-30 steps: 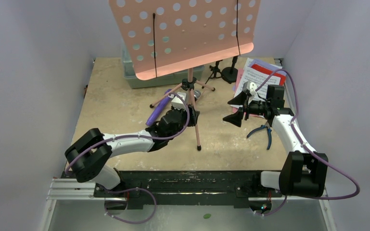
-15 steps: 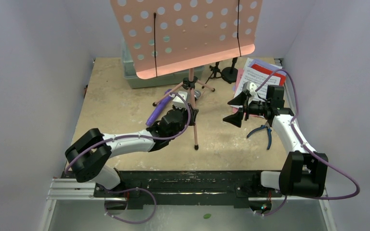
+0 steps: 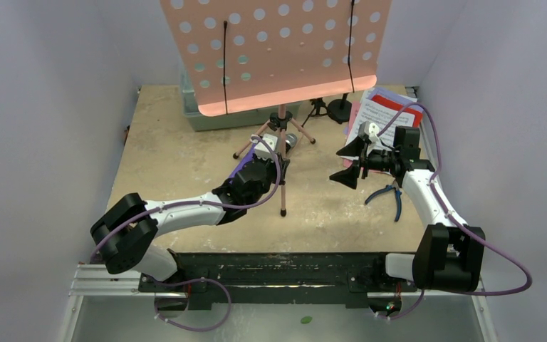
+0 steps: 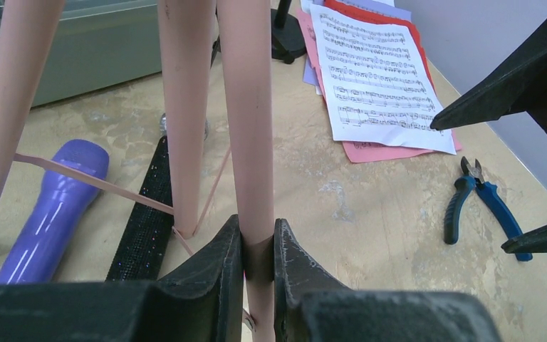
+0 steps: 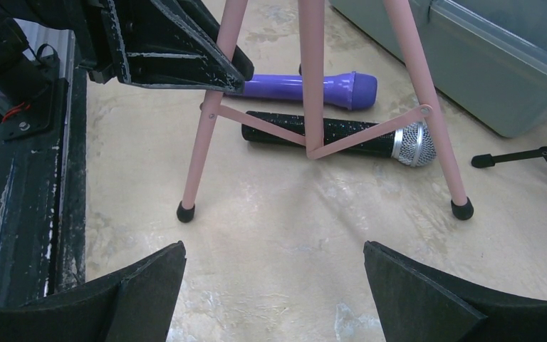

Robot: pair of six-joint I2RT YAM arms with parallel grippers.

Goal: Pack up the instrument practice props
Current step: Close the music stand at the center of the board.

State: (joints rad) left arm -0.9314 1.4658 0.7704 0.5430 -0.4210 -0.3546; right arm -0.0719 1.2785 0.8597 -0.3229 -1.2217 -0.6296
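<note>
The pink tripod (image 3: pixel 283 182) with its perforated tray (image 3: pixel 278 50) stands mid-table. My left gripper (image 3: pixel 278 169) (image 4: pixel 258 242) is shut on the tripod's near leg (image 4: pixel 246 107). Under the legs lie the purple microphone (image 5: pixel 306 89) (image 4: pixel 50 203) and the black silver-headed microphone (image 5: pixel 342 133) (image 4: pixel 146 214). The red and white sheet-music pages (image 3: pixel 381 107) (image 4: pixel 377 78) lie at the back right, with two small black mic mounts (image 3: pixel 318 107) beside them. My right gripper (image 3: pixel 350 160) (image 5: pixel 274 285) hovers open to the right of the tripod, nothing between its fingers.
Blue-handled pliers (image 3: pixel 392 196) (image 4: pixel 481 199) lie on the table below my right gripper. A grey-green plastic case (image 3: pixel 206 114) (image 5: pixel 484 57) stands at the back left, behind the tripod. Walls close in the table on three sides.
My left gripper has shut on the tripod's near leg and drawn its foot inward and away from the table's front edge. The other legs have folded closer. The right arm has not moved.
</note>
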